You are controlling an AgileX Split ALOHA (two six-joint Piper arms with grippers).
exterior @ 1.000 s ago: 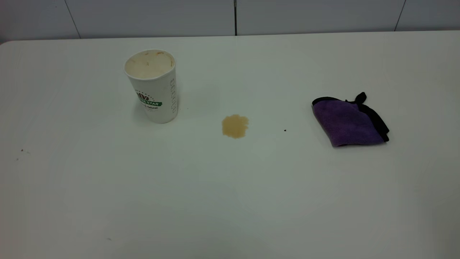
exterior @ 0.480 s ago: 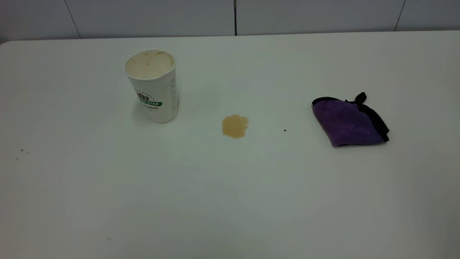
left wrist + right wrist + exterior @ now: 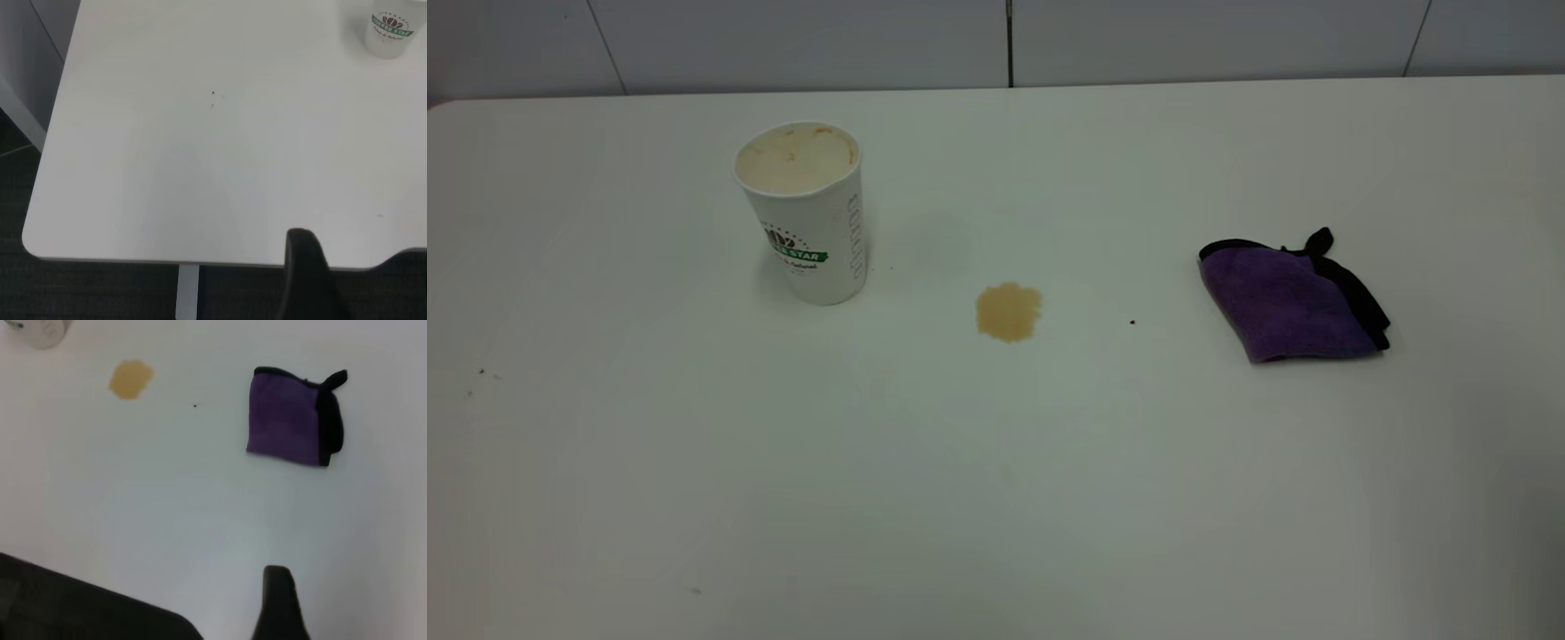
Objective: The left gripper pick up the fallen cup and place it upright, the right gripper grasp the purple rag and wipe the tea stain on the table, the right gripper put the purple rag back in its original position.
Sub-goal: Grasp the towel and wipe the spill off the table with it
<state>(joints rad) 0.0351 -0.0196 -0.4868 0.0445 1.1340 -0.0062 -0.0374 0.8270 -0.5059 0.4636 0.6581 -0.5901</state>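
- Cup (image 3: 805, 213): stands upright, mouth up, toward the far-left corner of the counter (image 3: 996, 498). Nothing touches it, so step 1 is judged done.
- Tea stain (image 3: 1008, 311): mid-counter, between cup and rag, not yet wiped.
- Purple rag (image 3: 1285, 302): folded flat toward the right edge, well apart from the stain, black loop tag at its far side.
- Handling (est.): rag is light, soft and limp, and will sag and may unfold. Best pinched from above at mid-fold through all layers, not by the tag. Cup is light, thin-walled and easy to crush or tip.
- Left claw (image 3: 303, 267): pulled back over a counter edge near a rounded corner, well apart from the cup. Wide or narrow: wide.
- Right claw (image 3: 279, 600): high, short of the rag, holding nothing that shows. Wide or narrow: wide.
- Vs. earlier frames: cup, stain and rag unmoved.
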